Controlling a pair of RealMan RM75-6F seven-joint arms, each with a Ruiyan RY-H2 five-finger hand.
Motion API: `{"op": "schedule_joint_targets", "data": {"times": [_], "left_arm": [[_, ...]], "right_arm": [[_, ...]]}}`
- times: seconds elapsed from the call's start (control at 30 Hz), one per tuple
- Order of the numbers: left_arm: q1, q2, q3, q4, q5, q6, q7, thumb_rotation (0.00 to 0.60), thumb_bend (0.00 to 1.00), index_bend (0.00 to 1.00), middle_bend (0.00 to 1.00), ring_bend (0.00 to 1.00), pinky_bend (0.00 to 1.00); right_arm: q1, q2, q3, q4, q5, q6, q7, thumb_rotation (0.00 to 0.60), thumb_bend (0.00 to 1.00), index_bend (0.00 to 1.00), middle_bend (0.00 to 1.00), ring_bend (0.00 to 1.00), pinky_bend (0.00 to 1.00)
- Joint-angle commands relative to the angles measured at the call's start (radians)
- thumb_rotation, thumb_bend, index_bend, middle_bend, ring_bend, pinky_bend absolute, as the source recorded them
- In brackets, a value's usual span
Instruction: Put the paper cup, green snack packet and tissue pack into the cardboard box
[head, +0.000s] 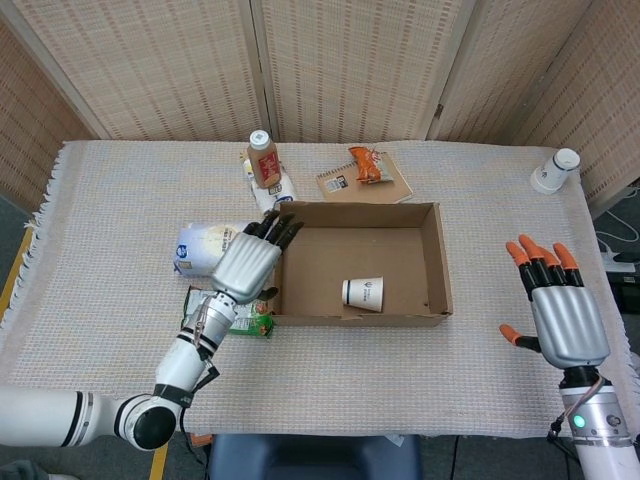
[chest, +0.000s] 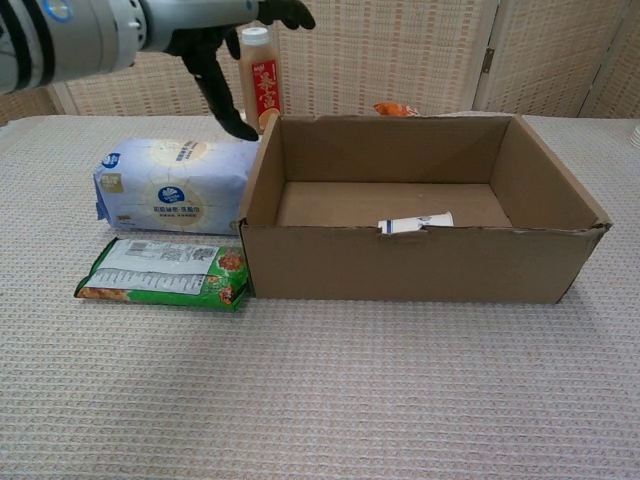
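The white paper cup (head: 364, 292) lies on its side inside the cardboard box (head: 437, 262), near the front wall; the chest view shows only a sliver of the cup (chest: 414, 222). My left hand (head: 250, 262) hovers open over the tissue pack (head: 200, 245), just left of the box, and holds nothing. In the chest view the left hand (chest: 222, 50) is above the blue-and-white tissue pack (chest: 170, 187). The green snack packet (chest: 165, 273) lies flat in front of the tissue pack. My right hand (head: 563, 312) is open, fingers spread, right of the box.
A brown bottle (head: 263, 160) stands behind the box's left corner. A notebook (head: 375, 183) with an orange snack bag (head: 367, 165) lies behind the box. A white capped bottle stands at the far right edge. Woven screens back the table.
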Motion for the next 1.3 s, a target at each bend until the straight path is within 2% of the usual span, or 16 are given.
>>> {"op": "schedule_joint_targets", "data": {"times": [0.03,0.17,0.23,0.33,0.5,0.6,0.77,1.0,1.3], "left_arm": [[0.091,0.11,0.067,-0.057,0.019,0.044,-0.042,0.6,0.15,0.01,0.11,0.1,0.33],[0.189,0.166,0.14,-0.105,0.091,0.091,-0.107,0.6,0.17,0.07,0.16,0.14,0.38],[0.239,0.166,0.187,-0.109,0.154,0.12,-0.136,0.6,0.18,0.12,0.2,0.15,0.39],[0.303,0.144,0.251,-0.083,0.234,0.148,-0.167,0.6,0.19,0.13,0.21,0.15,0.39],[0.358,0.088,0.31,0.008,0.303,0.147,-0.166,0.6,0.19,0.13,0.22,0.16,0.39],[0.373,0.052,0.329,0.056,0.331,0.134,-0.151,0.6,0.19,0.15,0.22,0.16,0.38],[0.387,0.002,0.332,0.126,0.362,0.108,-0.145,0.6,0.19,0.17,0.19,0.12,0.34],[0.393,-0.035,0.305,0.198,0.336,0.043,-0.163,0.6,0.19,0.14,0.17,0.1,0.32],[0.39,-0.041,0.257,0.197,0.239,-0.066,-0.228,0.6,0.19,0.14,0.17,0.1,0.32]], "right_arm": [[0.0,0.0,-0.002,-0.003,-0.003,-0.002,0.0,0.6,0.07,0.07,0.0,0.0,0.0],[0.0,0.0,0.0,-0.009,-0.009,0.002,0.0,0.6,0.07,0.07,0.0,0.0,0.0],[0.001,0.0,0.0,-0.009,-0.009,0.001,-0.001,0.6,0.07,0.07,0.0,0.0,0.0],[0.001,-0.002,-0.002,-0.009,-0.008,-0.003,-0.002,0.6,0.07,0.07,0.0,0.0,0.0],[0.003,-0.002,-0.006,-0.011,-0.008,-0.009,-0.006,0.6,0.07,0.07,0.0,0.0,0.0],[0.003,-0.004,-0.005,-0.008,-0.007,-0.007,-0.006,0.6,0.07,0.07,0.0,0.0,0.0],[0.004,-0.006,-0.003,-0.007,0.0,-0.006,-0.01,0.6,0.07,0.07,0.0,0.0,0.0],[0.006,-0.01,-0.002,-0.002,0.006,-0.009,-0.012,0.6,0.07,0.07,0.0,0.0,0.0],[0.01,-0.015,-0.001,0.004,0.015,-0.011,-0.016,0.6,0.07,0.07,0.0,0.0,0.0]]}}
